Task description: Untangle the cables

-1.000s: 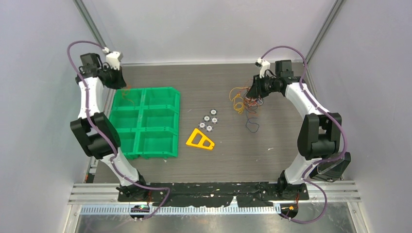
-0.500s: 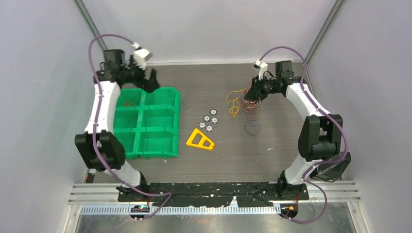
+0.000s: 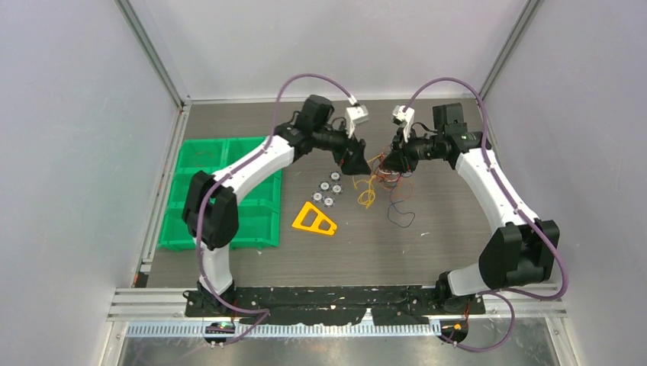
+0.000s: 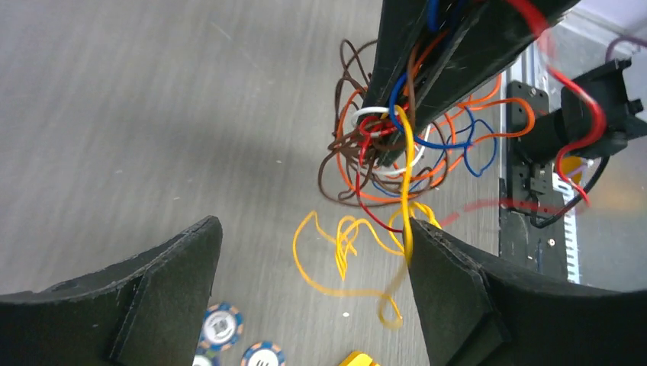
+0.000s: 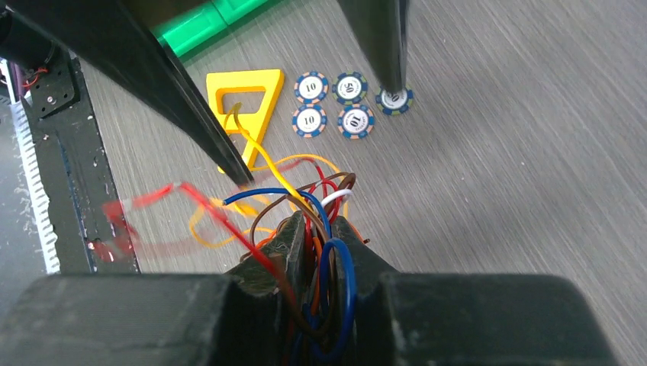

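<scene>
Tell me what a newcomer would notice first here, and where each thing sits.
A bright tangle of cables is pinched in the right gripper at the far middle of the table, with yellow loops trailing onto the surface. The left gripper stands wide open right beside it. A green tray fills the left side, with poker chips and a yellow triangle between.

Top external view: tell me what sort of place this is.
Probably a robotics lab test cell: a left arm and right arm bolted at a table edge, plain grey walls boxing it in, and practice props such as tangled cables, poker chips and a green tray.
</scene>
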Controlling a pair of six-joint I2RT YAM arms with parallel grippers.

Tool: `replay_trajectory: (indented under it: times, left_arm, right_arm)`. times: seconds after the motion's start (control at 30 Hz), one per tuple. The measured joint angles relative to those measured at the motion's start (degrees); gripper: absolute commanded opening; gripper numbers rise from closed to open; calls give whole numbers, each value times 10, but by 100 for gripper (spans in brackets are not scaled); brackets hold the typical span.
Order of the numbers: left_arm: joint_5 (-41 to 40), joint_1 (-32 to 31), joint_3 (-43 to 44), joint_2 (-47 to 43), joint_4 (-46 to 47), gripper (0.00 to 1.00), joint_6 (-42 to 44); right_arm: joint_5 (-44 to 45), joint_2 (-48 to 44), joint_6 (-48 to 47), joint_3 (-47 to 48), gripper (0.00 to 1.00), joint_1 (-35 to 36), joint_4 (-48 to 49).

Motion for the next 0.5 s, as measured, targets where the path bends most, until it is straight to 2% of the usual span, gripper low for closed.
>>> replay_trajectory:
  times: [0.07,0.1,0.13,0.17,0.33,0.47,0.5]
  left_arm:
    - [0,-19,0,21,2,42,-13]
    - [1,-25,0,28,1,19,-16]
    - [4,-32,2,36,-3,5,-26]
    - [7,-34,4,39,-8,0,-32]
    - [14,-19,10,17,-28,0,-24]
    - [15,-19,10,-33,-72,0,1]
    - [14,-19,11,-41,-82,0,5]
  right_arm:
    - [-3,-12,-8,-3,10,4,-4]
    - [-3,-17,-10,-4,10,4,-5]
    - [-2,-22,-13,-6,10,4,-5]
    - [1,-25,-15,-9,11,3,-6]
    - [45,-37,-25,-46,13,-3,11]
    - [59,-19,-24,-68,21,-6,59]
    - [66,-10,-24,-68,26,-8,68]
